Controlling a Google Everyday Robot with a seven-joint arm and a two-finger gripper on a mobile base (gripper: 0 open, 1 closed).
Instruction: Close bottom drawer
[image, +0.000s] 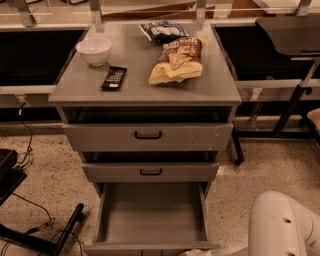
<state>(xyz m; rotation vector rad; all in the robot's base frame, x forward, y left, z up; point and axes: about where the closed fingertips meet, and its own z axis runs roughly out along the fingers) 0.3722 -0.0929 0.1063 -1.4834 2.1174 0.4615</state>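
Observation:
The bottom drawer (150, 215) of the grey cabinet is pulled far out toward me. Its deep grey box is empty. Its low front panel (150, 248) lies at the frame's bottom edge, and its handle just shows. The middle drawer (150, 171) and the top drawer (148, 136), each with a black handle, stand only slightly out. The gripper is out of view below the frame. Only my white arm housing (285, 225) shows, at the bottom right beside the open drawer.
On the cabinet top are a white bowl (94, 50), a black bar (114, 77) and two snack bags (175, 60). Black stand legs and cables (45, 235) lie on the speckled floor at the left. A table leg (290, 107) stands at the right.

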